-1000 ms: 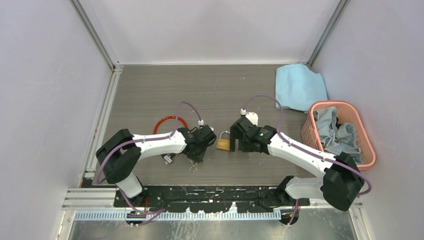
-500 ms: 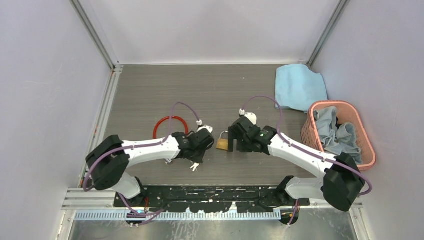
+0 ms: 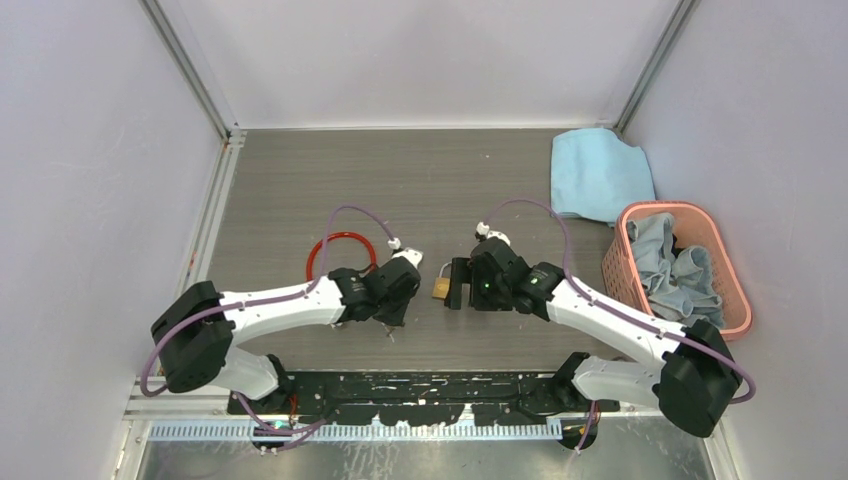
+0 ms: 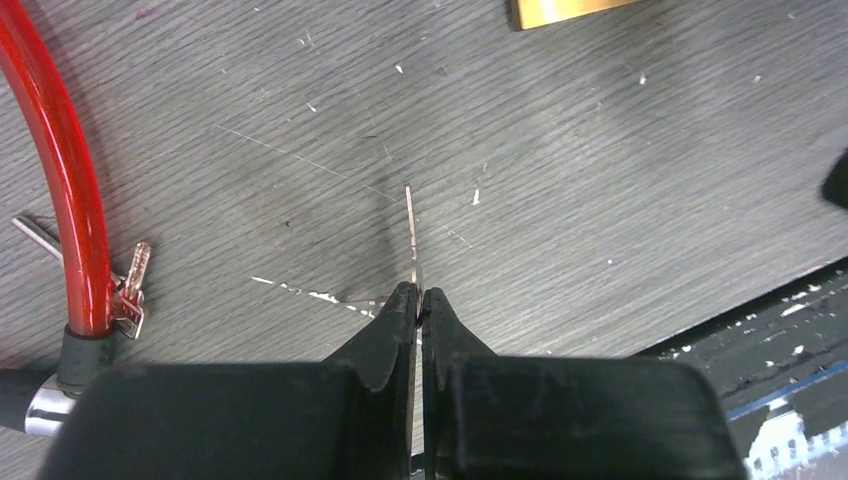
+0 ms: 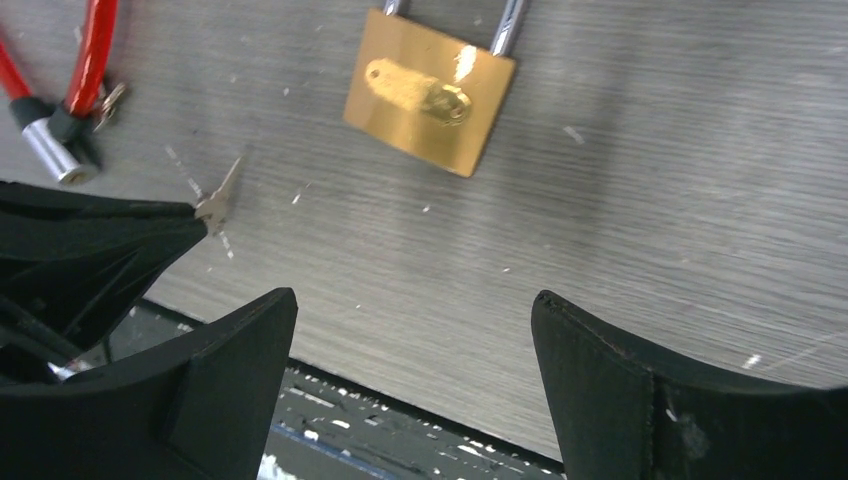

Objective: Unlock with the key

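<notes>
My left gripper [image 4: 418,292] is shut on the key [image 4: 411,235], a thin silvery blade seen edge-on, sticking out past the fingertips just above the table. The key [image 5: 218,202] also shows in the right wrist view, its tip angled toward the brass padlock [image 5: 430,95]. The padlock lies flat on the table, shackle pointing away. A corner of the padlock [image 4: 565,10] shows ahead of the left gripper. My right gripper [image 5: 412,298] is open and empty, hovering just short of the padlock. In the top view the padlock [image 3: 440,288] sits between the left gripper [image 3: 393,312] and the right gripper [image 3: 457,286].
A red cable lock [image 3: 335,245] lies left of the padlock; its metal end [image 4: 40,412] and a small separate key [image 4: 132,288] rest beside the left gripper. A blue cloth [image 3: 598,172] and a pink basket [image 3: 738,300] of cloths stand at the right. The table's front edge [image 5: 400,400] is close.
My left arm has risen a little and its gripper has shifted slightly toward me. My right gripper has moved left, closing in on the padlock.
</notes>
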### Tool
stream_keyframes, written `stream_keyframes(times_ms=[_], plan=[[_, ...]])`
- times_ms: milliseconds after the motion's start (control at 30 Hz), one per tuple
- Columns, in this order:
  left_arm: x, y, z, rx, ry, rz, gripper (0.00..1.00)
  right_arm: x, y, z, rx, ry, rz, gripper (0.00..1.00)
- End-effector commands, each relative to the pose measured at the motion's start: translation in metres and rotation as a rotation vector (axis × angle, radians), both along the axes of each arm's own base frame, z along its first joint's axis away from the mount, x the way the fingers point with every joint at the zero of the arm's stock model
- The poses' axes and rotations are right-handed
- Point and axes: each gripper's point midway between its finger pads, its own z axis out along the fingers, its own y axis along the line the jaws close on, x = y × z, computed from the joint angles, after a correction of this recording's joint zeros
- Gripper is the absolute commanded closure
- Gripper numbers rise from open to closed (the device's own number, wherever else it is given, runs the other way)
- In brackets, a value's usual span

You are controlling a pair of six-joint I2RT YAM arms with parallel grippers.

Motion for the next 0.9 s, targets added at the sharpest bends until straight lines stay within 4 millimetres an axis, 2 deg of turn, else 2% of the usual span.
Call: stream_keyframes(times_ms=[0,200,400,567,867], plan=[[0.004,-0.020,0.028,-0.139,-0.063,-0.044,1.00,-0.006,0.030,0.019,0.176,-0.004,0.080,0.08],[0.001,-0.029,0.048,-0.239,-0.104,-0.098,1.00,-0.012,0.043,0.031,0.281,-0.015,0.117,0.08],[-0.002,-0.034,0.075,-0.338,-0.166,-0.158,1.00,-0.014,0.053,0.052,0.407,-0.045,0.113,0.08],[-0.010,-0.044,0.111,-0.463,-0.214,-0.238,1.00,-0.020,0.059,0.080,0.564,-0.112,0.129,0.09],[-0.031,-0.063,0.181,-0.701,-0.241,-0.340,1.00,-0.033,0.051,0.133,0.714,-0.279,0.193,0.14]])
